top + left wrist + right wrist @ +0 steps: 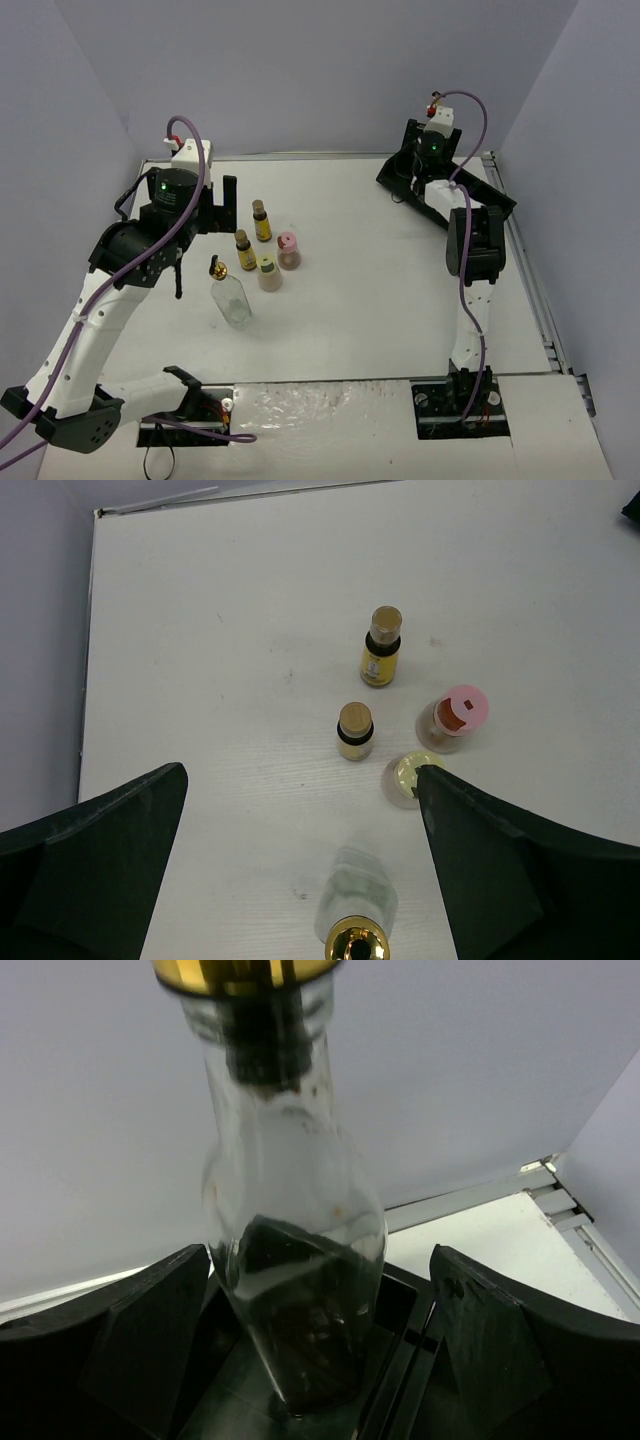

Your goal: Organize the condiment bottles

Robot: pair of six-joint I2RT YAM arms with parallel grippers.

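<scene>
Five bottles stand in a cluster at mid-left of the table. They are two amber brown-capped ones [262, 220] [245, 250], a pink-capped one [289, 250], a cream-capped one [269, 272] and a clear glass bottle with a gold spout [230, 295]. My left gripper [207, 232] hovers open just left of them. In the left wrist view its open gripper [300, 860] frames the clear bottle [355, 910]. My right gripper [405, 170] is at the black tray. In its wrist view the open gripper [320, 1350] straddles the second clear bottle [290, 1250], which stands in the tray, without touching it.
The black compartmented tray [497, 203] lies at the back right corner, partly under the right arm; its dividers show in the right wrist view [412, 1312]. Grey walls close in the table on three sides.
</scene>
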